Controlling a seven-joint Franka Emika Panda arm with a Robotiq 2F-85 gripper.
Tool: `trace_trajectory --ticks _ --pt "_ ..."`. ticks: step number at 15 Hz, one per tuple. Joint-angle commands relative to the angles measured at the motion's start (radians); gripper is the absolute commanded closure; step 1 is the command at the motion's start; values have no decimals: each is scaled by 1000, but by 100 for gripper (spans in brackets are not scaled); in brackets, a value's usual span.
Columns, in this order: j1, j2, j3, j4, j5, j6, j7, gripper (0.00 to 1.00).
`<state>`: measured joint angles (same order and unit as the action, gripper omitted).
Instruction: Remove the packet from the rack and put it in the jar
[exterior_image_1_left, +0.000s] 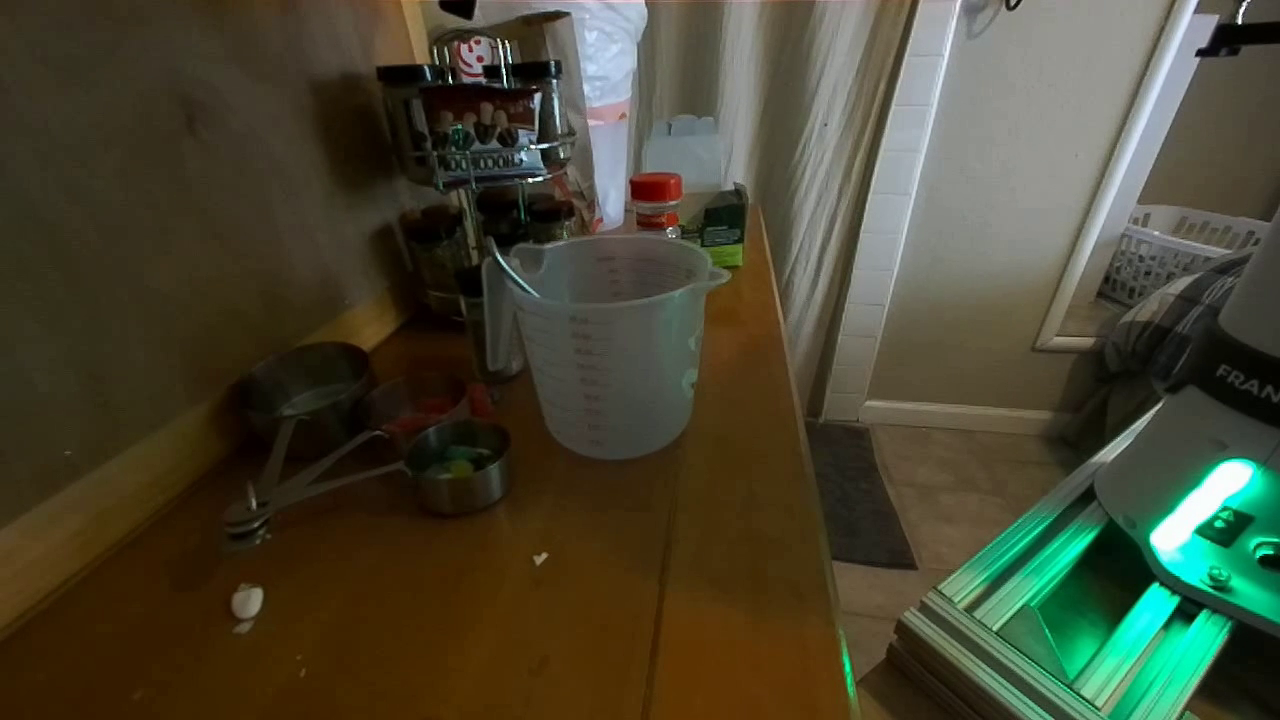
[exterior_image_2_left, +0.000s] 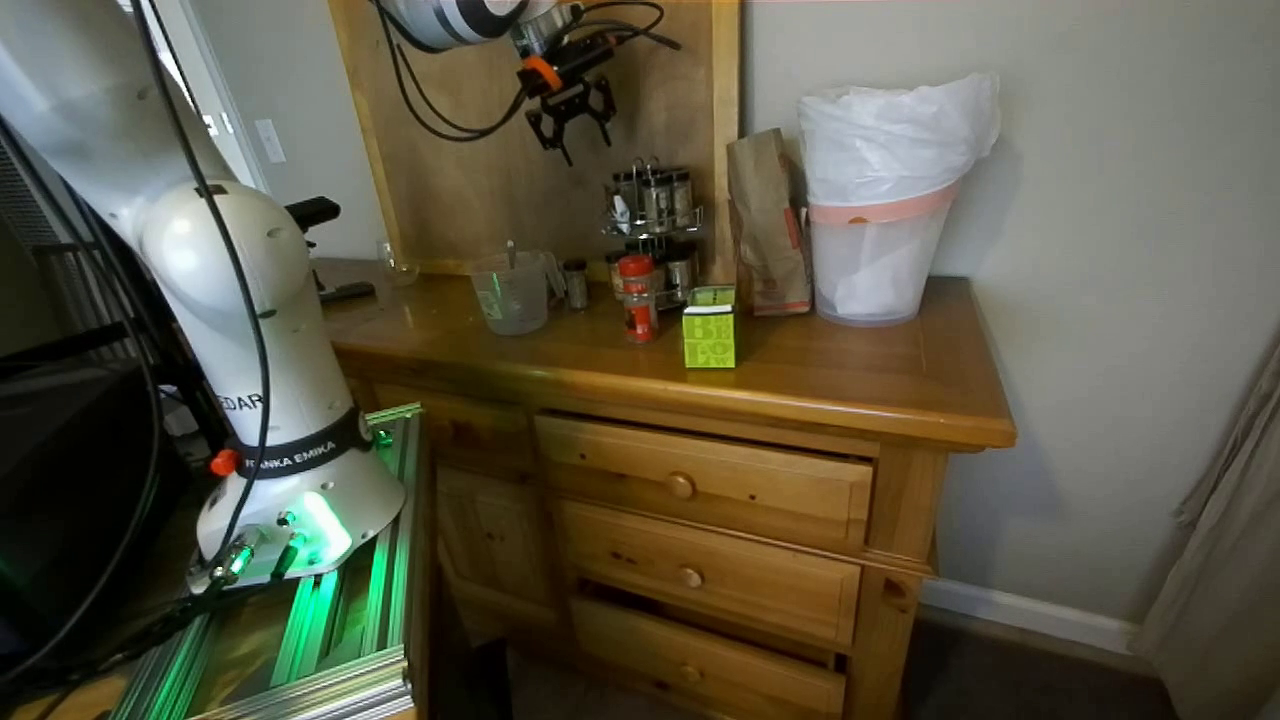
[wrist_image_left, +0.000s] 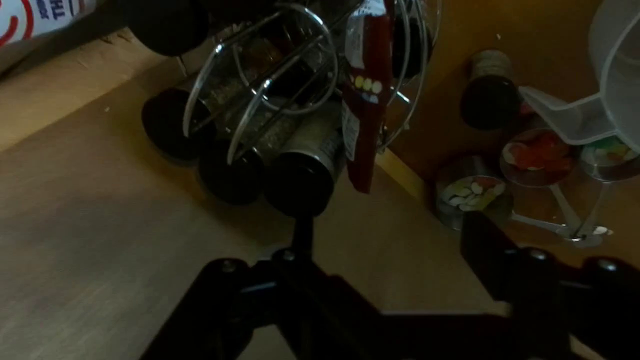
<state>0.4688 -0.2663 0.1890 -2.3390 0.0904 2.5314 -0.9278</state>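
The packet (exterior_image_1_left: 487, 125) is dark red with white print and stands upright against the bottles on the upper tier of the rack (exterior_image_1_left: 500, 178). In the wrist view the packet (wrist_image_left: 369, 100) is seen edge-on beside the rack's wire loops (wrist_image_left: 218, 50). The jar (exterior_image_1_left: 612, 365) is a translucent jug on the counter in front of the rack, with a metal utensil handle sticking out. It also shows in an exterior view (exterior_image_2_left: 515, 302) and partly in the wrist view (wrist_image_left: 622, 80). My gripper (exterior_image_2_left: 589, 150) is open and empty, above and beside the rack; its fingertips (wrist_image_left: 389, 222) are apart from the packet.
Metal measuring cups (exterior_image_1_left: 462, 478) holding small pieces lie near the jar. A red-lidded container (exterior_image_2_left: 637, 300) and a green box (exterior_image_2_left: 709, 338) stand before the rack. A paper bag (exterior_image_2_left: 768, 225) and a lined bin (exterior_image_2_left: 880, 255) stand beside it. A wooden panel (exterior_image_2_left: 450, 180) rises behind.
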Motion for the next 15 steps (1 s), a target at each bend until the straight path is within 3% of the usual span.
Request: trace_trajectory --ticks 1,2,3,5,6,7,9,10,11,13,15 --pt "18 -19 -15 7 67 -82 -132 28" --pt "4 -6 -10 13 58 -92 -129 44" --pt "-11 9 -3 17 38 -93 -116 39" --pt "-32 38 5 22 17 -91 -98 50" --pt "-47 54 11 25 -3 -78 -77 48" --pt "-57 66 14 29 -14 -74 -67 58" --pt "-72 87 19 40 -26 -85 -62 58" --pt "-77 97 20 44 -28 -92 -65 64" --pt "-82 105 23 47 -31 -93 -65 60" --pt "-90 124 30 56 -36 -87 -59 85" --pt "-94 134 35 63 -36 -90 -58 98"
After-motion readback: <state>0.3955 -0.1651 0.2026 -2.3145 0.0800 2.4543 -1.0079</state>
